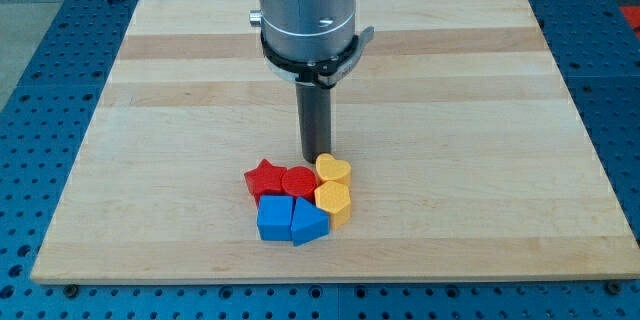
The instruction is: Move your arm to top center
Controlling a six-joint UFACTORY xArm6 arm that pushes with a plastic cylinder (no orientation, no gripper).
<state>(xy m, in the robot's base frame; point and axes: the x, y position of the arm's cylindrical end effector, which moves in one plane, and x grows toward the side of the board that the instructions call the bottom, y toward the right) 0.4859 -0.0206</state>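
My tip (316, 156) stands on the wooden board (150, 110) a little below its middle. It is just above a tight cluster of blocks, close to the top edge of the yellow heart (333, 169) and the red round block (298, 181). Whether it touches them I cannot tell. The red star (264, 179) lies at the cluster's left. A yellow hexagon-like block (333, 200) lies under the heart. A blue cube (274, 218) and a blue wedge-shaped block (308, 222) form the bottom row. The arm's grey cylinder (305, 10) hangs over the board's top centre.
The board lies on a blue perforated table (40, 20) that shows around its edges. The block cluster sits near the board's bottom edge, slightly left of centre.
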